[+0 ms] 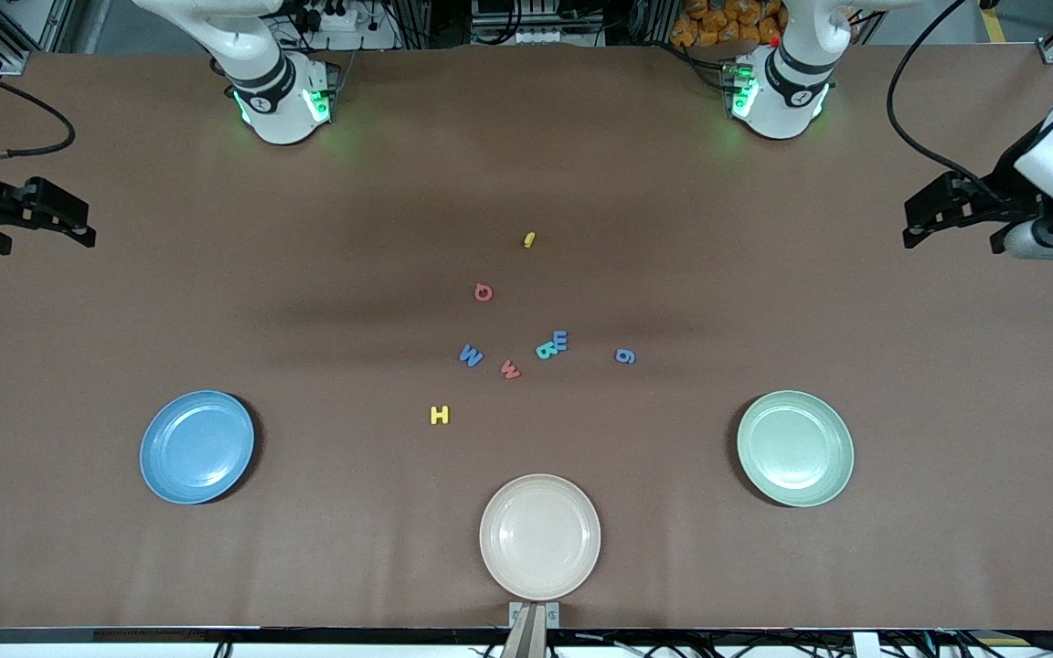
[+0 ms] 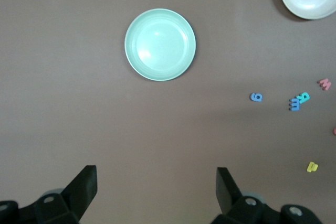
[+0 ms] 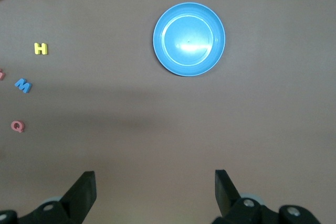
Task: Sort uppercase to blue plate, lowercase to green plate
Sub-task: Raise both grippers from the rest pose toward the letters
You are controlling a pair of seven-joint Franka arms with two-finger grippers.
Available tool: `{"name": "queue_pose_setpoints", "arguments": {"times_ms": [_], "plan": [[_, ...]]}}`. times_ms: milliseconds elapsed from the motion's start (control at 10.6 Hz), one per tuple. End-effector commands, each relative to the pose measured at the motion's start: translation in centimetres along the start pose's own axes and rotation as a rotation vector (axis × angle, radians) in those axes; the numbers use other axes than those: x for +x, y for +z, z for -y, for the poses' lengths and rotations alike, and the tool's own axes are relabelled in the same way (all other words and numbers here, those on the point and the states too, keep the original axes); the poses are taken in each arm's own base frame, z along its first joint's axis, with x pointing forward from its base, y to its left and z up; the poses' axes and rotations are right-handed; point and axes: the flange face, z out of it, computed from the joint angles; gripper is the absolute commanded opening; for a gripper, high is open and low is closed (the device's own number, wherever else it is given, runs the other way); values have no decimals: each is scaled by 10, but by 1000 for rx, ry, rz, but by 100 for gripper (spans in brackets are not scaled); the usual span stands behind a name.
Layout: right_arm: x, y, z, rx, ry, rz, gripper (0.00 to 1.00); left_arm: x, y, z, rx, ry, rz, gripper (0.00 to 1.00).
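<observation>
Letters: your uppercase H (image 1: 440, 415) and lowercase g (image 1: 625, 356) lie mid-worktop, unsorted.
Plates: blue plate (image 1: 196, 447), green plate (image 1: 794, 448) flank them, empty.
Fingers: left gripper (image 2: 156, 188), right gripper (image 3: 155, 191) spread, over the worktop's ends, the left one moving.

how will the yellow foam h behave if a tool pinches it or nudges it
The small yellow foam letter H lies flat on the brown table, so it probably slides rather than rolls or tips. It looks thin and tiny beside the blue plate, so likely very light. Being foam, it may squash slightly under a pinch.
</observation>
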Motion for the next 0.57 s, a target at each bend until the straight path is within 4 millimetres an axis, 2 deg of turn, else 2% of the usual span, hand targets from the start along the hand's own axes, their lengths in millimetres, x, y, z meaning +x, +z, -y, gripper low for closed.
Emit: {"name": "queue_pose_setpoints", "arguments": {"times_ms": [0, 189, 284, 378, 473], "plan": [[5, 6, 6, 1, -4, 4, 100, 12, 35, -38, -31, 75, 9, 100], [28, 31, 42, -12, -30, 46, 100, 24, 80, -61, -38, 70, 4, 100], [41, 46, 61, -17, -47, 70, 100, 29, 98, -74, -36, -18, 25, 100], [58, 60, 81, -14, -79, 81, 100, 32, 116, -99, -25, -95, 41, 100], [81, 77, 100, -11, -98, 90, 100, 36, 132, -112, -20, -138, 51, 100]]}}
